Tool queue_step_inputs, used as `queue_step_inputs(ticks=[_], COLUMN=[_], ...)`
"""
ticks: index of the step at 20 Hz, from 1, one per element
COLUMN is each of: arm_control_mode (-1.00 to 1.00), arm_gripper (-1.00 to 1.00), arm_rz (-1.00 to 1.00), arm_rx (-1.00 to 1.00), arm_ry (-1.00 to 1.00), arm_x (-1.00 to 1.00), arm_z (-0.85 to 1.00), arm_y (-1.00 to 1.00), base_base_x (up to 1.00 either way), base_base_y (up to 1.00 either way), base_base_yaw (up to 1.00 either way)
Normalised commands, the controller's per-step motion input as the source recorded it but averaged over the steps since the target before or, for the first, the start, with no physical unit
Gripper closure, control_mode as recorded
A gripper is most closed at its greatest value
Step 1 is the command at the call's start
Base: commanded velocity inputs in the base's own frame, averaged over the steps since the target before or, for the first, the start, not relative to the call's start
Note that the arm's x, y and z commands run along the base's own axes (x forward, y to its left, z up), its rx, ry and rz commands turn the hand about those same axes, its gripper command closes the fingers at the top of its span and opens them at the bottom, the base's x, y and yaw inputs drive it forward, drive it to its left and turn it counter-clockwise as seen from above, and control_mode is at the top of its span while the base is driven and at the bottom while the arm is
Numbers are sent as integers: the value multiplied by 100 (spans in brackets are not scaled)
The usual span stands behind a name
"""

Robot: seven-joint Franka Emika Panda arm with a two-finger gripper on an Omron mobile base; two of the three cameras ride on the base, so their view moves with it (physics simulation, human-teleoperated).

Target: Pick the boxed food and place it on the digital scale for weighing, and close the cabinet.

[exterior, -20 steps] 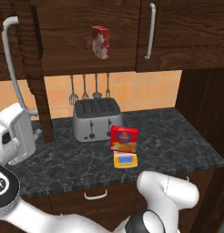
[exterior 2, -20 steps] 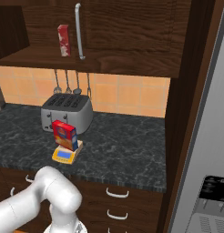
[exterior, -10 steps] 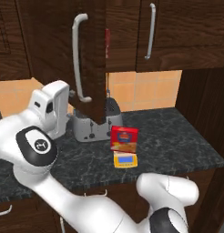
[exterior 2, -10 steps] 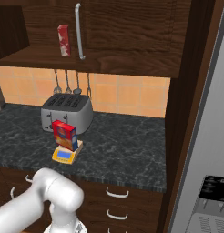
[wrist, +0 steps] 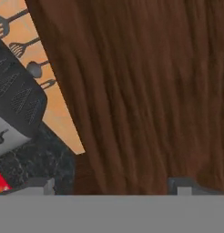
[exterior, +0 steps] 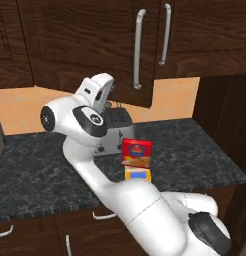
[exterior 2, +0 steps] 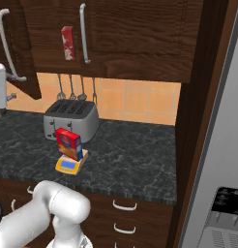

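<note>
The boxed food [exterior: 136, 152] [exterior 2: 68, 143], a red box with a blue side, stands upright on the small yellow digital scale [exterior: 138, 175] [exterior 2: 68, 165] in front of the toaster. The dark brown cabinet door [exterior: 95, 45] [exterior 2: 29, 72] is still ajar, swung most of the way towards shut. My gripper [exterior: 106, 84] [wrist: 113, 186] is up against the door's wooden face [wrist: 141, 91]. It is open, its fingertips [wrist: 38, 184] wide apart with nothing between them. A corner of the red box [wrist: 0, 182] shows at the lower left of the hand view.
A silver toaster [exterior: 115, 132] [exterior 2: 71, 118] stands at the back of the dark counter [exterior 2: 130, 155], under hanging utensils [exterior 2: 72, 87]. A narrow red-and-white box [exterior 2: 67, 42] stands on the cabinet shelf. Drawers [exterior 2: 126, 208] lie below, and a grey fridge [exterior 2: 222, 145] stands at the right.
The cabinet door has swung from wide open to nearly shut, and my arm has moved up and to the right with it. The box and scale have not moved.
</note>
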Motion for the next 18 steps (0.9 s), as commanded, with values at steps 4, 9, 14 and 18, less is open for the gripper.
queue_step_inputs(ticks=[4, 9, 14, 18], arm_control_mode=[-100, -100, -100, -100], arm_gripper=[-100, -100, -100, -100], arm_rz=[5, 8, 12, 16], arm_rx=[16, 15, 17, 17], arm_ry=[3, 0, 0, 0], arm_x=[100, 92, 99, 100], arm_z=[5, 7, 6, 0], arm_y=[-73, -53, -62, -61], base_base_x=[0, 0, 0, 0], base_base_y=[0, 0, 0, 0], base_base_yaw=[0, 0, 0, 0])
